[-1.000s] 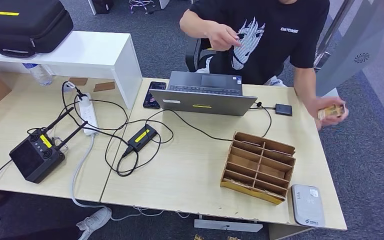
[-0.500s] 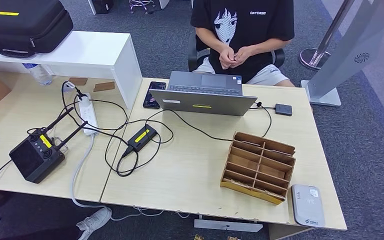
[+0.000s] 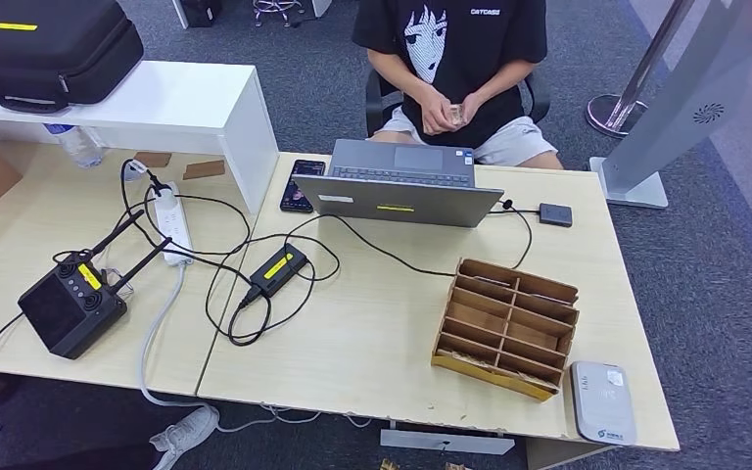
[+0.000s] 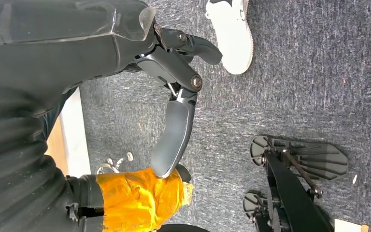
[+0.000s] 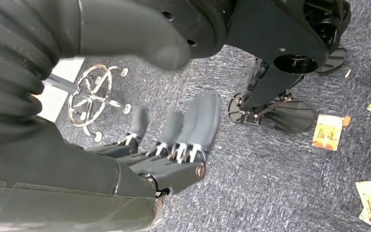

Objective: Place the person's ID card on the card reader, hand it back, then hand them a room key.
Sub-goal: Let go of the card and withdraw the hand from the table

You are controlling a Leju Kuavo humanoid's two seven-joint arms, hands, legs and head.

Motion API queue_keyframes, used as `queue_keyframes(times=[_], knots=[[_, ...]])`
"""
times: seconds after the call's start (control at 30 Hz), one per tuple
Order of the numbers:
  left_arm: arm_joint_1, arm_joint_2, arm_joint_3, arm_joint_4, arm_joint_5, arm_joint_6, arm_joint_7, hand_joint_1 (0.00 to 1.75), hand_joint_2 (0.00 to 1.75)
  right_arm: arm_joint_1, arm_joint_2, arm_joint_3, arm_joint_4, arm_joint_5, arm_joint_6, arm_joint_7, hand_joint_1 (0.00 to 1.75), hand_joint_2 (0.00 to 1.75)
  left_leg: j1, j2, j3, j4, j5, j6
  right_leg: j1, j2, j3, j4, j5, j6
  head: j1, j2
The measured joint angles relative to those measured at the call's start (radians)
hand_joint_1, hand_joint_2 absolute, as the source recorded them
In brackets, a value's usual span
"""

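Observation:
A person in a black T-shirt sits behind the laptop (image 3: 397,184) and holds a small pale card (image 3: 456,112) in both hands at chest height. The grey-white card reader (image 3: 602,401) lies at the table's front right corner. Next to it stands a cardboard divider box (image 3: 506,326); I cannot make out what its slots hold. My left hand (image 4: 174,96) hangs over the carpet with its fingers apart and nothing in it. My right hand (image 5: 178,137) also hangs low, its fingers stretched out and holding nothing.
A small black box (image 3: 555,214) on a cable lies right of the laptop, and a phone (image 3: 301,183) lies to its left. Cables, a power strip (image 3: 173,221) and a black radio unit (image 3: 70,304) cover the left side. Loose cards (image 5: 327,132) lie on the carpet.
The person, who was reaching out to the right with a card a second ago, has sat back and brought both hands together at the chest, now holding the card there.

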Motion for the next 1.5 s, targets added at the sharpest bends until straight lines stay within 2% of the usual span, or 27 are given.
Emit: queue_keyframes(times=[0.43, 0.57, 0.93, 0.97, 1.0, 1.07, 1.1, 1.13, 1.43, 1.5], knots=[[0.000, 0.000, 0.008, 0.000, 0.002, 0.010, 0.006, 0.00, 1.75, 0.000, 0.002, 0.000, 0.000, 0.012, -0.024, 0.004, 0.00, 1.75, 0.000, 0.000, 0.000, 0.000, 0.000, 0.000, 0.000, 0.000, 0.000, 0.000, 0.000, 0.000, 0.000, 0.000], [0.000, 0.000, 0.010, 0.000, 0.002, 0.006, 0.005, 1.72, 1.75, 0.000, 0.002, 0.000, 0.000, 0.013, -0.027, 0.004, 0.00, 1.75, 0.000, 0.000, 0.000, 0.000, 0.000, 0.000, 0.000, 0.000, 0.000, 0.000, 0.000, 0.000, 0.000, 0.000], [0.000, 0.000, 0.010, 0.000, 0.000, -0.012, -0.014, 1.75, 1.75, -0.001, 0.005, 0.000, -0.001, 0.016, -0.031, 0.005, 0.00, 1.75, 0.000, 0.000, 0.000, 0.000, 0.000, 0.000, 0.000, 0.000, 0.000, 0.000, 0.000, 0.000, 0.000, 0.000], [0.000, 0.000, 0.010, 0.000, 0.000, -0.012, -0.014, 1.66, 1.75, -0.001, 0.005, 0.000, -0.001, 0.016, -0.031, 0.005, 0.00, 1.75, 0.000, 0.000, 0.000, 0.000, 0.000, 0.000, 0.000, 0.000, 0.000, 0.000, 0.000, 0.000, 0.000, 0.000], [0.000, 0.000, 0.010, 0.000, 0.000, -0.012, -0.014, 1.35, 1.75, -0.001, 0.005, 0.000, -0.002, 0.016, -0.031, 0.005, 0.00, 1.75, 0.000, 0.000, 0.000, 0.000, 0.000, 0.000, 0.000, 0.000, 0.000, 0.000, 0.000, 0.000, 0.000, 0.000], [0.000, 0.000, 0.010, 0.000, 0.000, -0.012, -0.014, 0.48, 1.75, -0.001, 0.006, 0.000, -0.002, 0.016, -0.032, 0.005, 0.00, 1.75, 0.000, 0.000, 0.000, 0.000, 0.000, 0.000, 0.000, 0.000, 0.000, 0.000, 0.000, 0.000, 0.000, 0.000], [0.000, 0.000, 0.010, 0.000, 0.000, -0.012, -0.014, 0.13, 1.75, -0.001, 0.006, 0.000, -0.002, 0.016, -0.032, 0.005, 0.00, 1.75, 0.000, 0.000, 0.000, 0.000, 0.000, 0.000, 0.000, 0.000, 0.000, 0.000, 0.000, 0.000, 0.000, 0.000], [0.000, 0.000, 0.010, 0.000, 0.000, -0.012, -0.014, 0.00, 1.75, 0.000, 0.006, 0.000, -0.002, 0.016, -0.033, 0.005, 0.00, 1.75, 0.000, 0.000, 0.000, 0.000, 0.000, 0.000, 0.000, 0.000, 0.000, 0.000, 0.000, 0.000, 0.000, 0.000], [0.000, 0.000, 0.010, 0.000, 0.003, 0.001, -0.004, 0.00, 1.75, 0.000, 0.006, 0.000, -0.003, 0.018, -0.034, 0.005, 0.00, 1.75, 0.000, 0.000, 0.000, 0.000, 0.000, 0.000, 0.000, 0.000, 0.000, 0.000, 0.000, 0.000, 0.000, 0.000], [0.000, 0.000, 0.011, 0.000, 0.003, 0.001, -0.003, 0.86, 1.75, 0.000, 0.006, 0.000, -0.003, 0.018, -0.034, 0.004, 0.00, 1.75, 0.000, 0.000, 0.000, 0.000, 0.000, 0.000, 0.000, 0.000, 0.000, 0.000, 0.000, 0.000, 0.000, 0.000]])
